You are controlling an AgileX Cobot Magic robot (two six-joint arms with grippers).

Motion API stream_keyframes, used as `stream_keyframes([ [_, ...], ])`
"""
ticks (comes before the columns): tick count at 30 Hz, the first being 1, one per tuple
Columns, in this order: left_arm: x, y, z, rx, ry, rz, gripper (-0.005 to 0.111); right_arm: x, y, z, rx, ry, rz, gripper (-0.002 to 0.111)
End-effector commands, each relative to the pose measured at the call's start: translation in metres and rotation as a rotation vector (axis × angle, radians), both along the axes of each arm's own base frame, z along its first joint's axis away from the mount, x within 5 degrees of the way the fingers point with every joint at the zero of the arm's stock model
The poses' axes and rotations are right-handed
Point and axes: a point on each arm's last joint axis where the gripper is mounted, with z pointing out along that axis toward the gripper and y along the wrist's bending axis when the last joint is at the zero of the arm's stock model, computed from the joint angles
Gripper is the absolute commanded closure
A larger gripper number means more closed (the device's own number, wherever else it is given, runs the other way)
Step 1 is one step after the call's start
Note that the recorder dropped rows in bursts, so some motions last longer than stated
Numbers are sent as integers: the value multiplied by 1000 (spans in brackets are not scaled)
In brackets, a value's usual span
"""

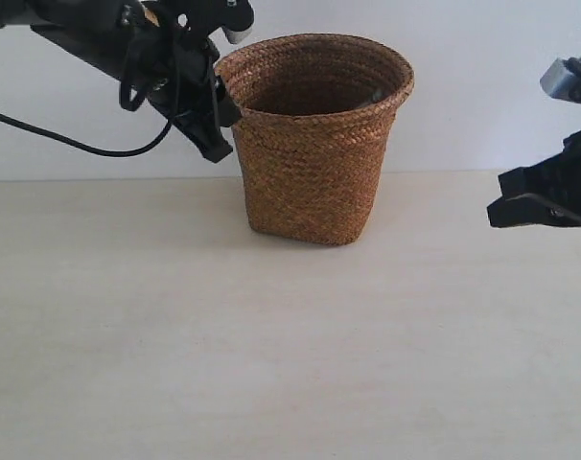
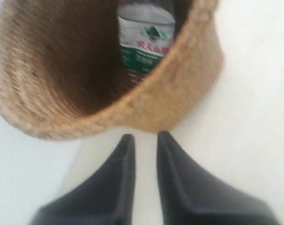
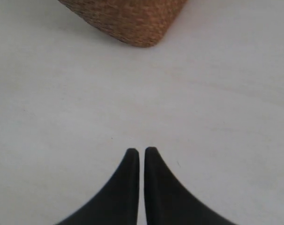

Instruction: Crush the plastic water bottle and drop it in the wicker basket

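The bottle (image 2: 146,44) sits inside the basket (image 2: 189,93), so the drop looks done. The left claw (image 2: 145,137), narrowly parted and empty, hangs just beside the rim: back it off without snagging the weave. The right claw (image 3: 139,151), almost closed and empty, hovers over the table (image 3: 217,117).

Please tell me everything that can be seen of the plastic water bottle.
The plastic water bottle sits inside the wicker basket, close to its inner wall. Mainly the labelled part shows: a white wrap with a green emblem, red characters and a green band. Cap and base are hidden, so whether it is crushed cannot be told.
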Motion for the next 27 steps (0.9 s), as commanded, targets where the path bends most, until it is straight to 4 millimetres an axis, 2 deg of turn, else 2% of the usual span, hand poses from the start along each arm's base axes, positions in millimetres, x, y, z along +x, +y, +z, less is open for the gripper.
stream_keyframes([
  [1,-23,9,22,-3,90,32,103,5,5,28,60,-55,50,108],
  [4,-34,15,33,-39,140,96,103,8,5,45,59,-40,48,108],
  [7,-46,23,39,-22,206,156,103,10,-1,56,-30,8,20,108],
  [11,-61,41,44,49,306,300,103,4,-24,57,-264,132,-127,108],
  [15,-79,55,43,71,402,444,103,-7,-32,58,-311,93,-216,108],
  [18,-92,61,39,53,432,488,103,-21,-32,60,-309,30,-244,108],
  [21,-112,72,31,43,454,530,103,-42,-32,70,-305,-67,-274,108],
  [27,-147,90,13,-129,351,562,103,-92,-32,89,-293,-269,-327,108],
])
